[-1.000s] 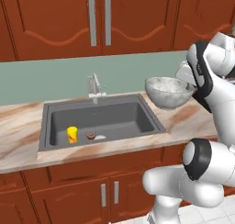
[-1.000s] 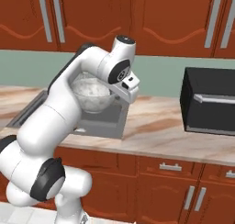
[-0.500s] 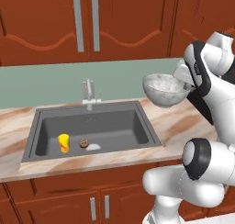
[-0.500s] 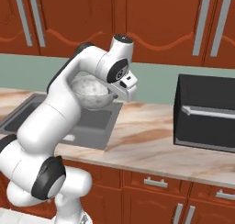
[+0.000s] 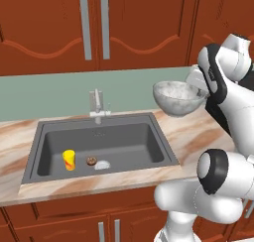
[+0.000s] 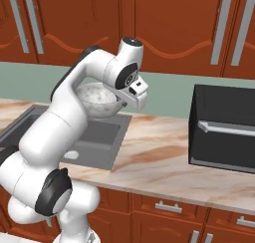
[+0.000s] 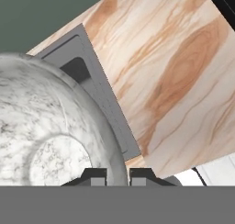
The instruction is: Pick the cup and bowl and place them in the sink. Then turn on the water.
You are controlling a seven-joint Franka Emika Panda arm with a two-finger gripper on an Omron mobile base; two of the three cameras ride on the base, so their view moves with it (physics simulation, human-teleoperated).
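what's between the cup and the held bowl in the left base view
In the left base view, between the cup and the raised bowl: a small brown item, the pale drain, then bare sink floor.

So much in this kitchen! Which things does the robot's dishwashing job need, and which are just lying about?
For the job:
- bowl, held by its rim in the tool, above the counter
- cup, standing in the sink
- faucet

Lying about:
- black microwave
- upper cabinets
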